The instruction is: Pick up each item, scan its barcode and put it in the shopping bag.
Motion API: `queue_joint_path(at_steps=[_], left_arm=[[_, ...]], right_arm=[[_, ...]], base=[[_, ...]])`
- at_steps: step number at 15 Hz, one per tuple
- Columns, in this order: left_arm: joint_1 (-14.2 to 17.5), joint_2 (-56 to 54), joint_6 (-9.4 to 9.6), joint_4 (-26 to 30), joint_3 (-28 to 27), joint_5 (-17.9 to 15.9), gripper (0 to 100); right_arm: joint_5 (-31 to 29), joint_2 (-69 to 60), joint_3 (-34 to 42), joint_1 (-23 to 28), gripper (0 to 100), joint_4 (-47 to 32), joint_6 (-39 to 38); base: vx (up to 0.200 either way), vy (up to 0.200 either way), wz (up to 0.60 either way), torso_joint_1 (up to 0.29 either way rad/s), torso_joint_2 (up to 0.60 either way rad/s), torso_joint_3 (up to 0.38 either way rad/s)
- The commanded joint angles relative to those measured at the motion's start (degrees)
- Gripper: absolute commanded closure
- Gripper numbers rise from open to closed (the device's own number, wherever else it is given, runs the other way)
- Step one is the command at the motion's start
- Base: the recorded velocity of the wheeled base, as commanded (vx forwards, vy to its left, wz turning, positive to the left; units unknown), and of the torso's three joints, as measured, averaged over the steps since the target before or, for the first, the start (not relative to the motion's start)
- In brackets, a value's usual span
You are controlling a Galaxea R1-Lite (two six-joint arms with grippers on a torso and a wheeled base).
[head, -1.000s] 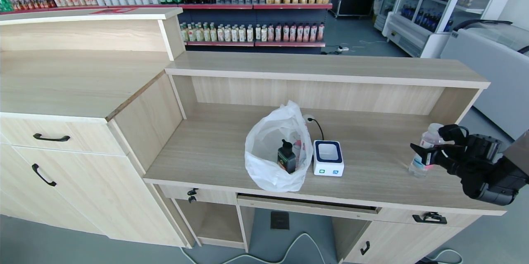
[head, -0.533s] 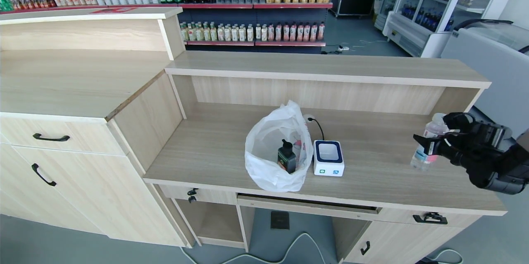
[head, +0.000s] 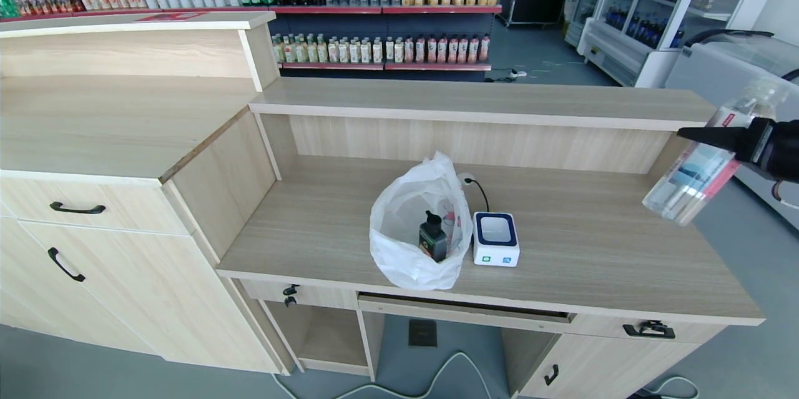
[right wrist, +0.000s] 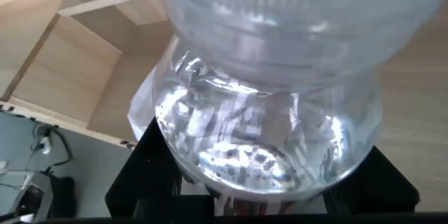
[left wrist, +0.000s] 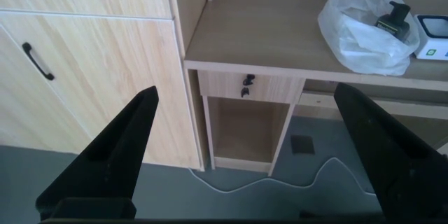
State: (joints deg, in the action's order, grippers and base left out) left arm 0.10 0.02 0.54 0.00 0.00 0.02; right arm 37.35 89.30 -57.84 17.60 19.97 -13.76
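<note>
While the right pincer (head: 731, 137) is clamped around a clear water bottle (head: 699, 168) at the far right edge of the frame, we see that bottle held in the air, clear of the counter (head: 593, 249). It is tilted, with its cap toward the upper right and its base toward the lower left. From the right wrist the water bottle (right wrist: 269, 112) looms close, and its ribbed body sits between the dark fingers (right wrist: 150, 175) that press it from both sides.

Near the middle of the frame a white shopping bag (head: 406, 243) stands on the counter with its mouth open. Inside it a dark bottle (head: 432, 238) stands upright. Just to the right of the bag, close but not clearly touching, lies a small white scanner (head: 495, 238) with a dark window facing up. A black cable (head: 479, 192) runs from behind it toward the back of the counter.

Our left pincer (left wrist: 246, 94) is held high in front of the counter's left end with its jaws spread wide — nothing sits between them. Beyond it the left wrist view shows the shopping bag (left wrist: 357, 28), the dark bottle (left wrist: 392, 19) within it, and one corner of the scanner (left wrist: 434, 36).

In the upper part of the head view, shelves (head: 374, 12) carry rows of drinks.
</note>
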Motion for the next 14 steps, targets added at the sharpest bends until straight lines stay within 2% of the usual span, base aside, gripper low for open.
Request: queue_joint_path(at_steps=[1,6,8,12,14], left_arm=[[-0.01,-0.02,-0.01,0.0,0.0,-0.02,0],[-0.01,-0.02,-0.01,0.0,0.0,0.06,0],[-0.01,-0.02,-0.01,0.0,0.0,0.06,0],[-0.01,-0.02,-0.01,0.0,0.0,-0.02,0],[-0.01,-0.02,-0.01,0.0,0.0,0.06,0]], right_arm=[[4.13,-20.13,2.12,-7.41,100,-11.18,-6.63],[3.08,-26.01,2.21,-16.72,100,-19.35,-6.63],[-0.44,-26.98,2.3,-20.15,100,-21.46,-6.63],[-9.4,-29.18,6.08,-30.79,100,-23.13,-6.63],[-10.11,-29.88,8.1,-32.98,100,-23.13,-6.45]], base=[[0.0,0.0,0.0,0.0,0.0,0.0],[0.0,0.0,0.0,0.0,0.0,0.0],[0.0,0.0,0.0,0.0,0.0,0.0],[0.0,0.0,0.0,0.0,0.0,0.0],[0.0,0.0,0.0,0.0,0.0,0.0]])
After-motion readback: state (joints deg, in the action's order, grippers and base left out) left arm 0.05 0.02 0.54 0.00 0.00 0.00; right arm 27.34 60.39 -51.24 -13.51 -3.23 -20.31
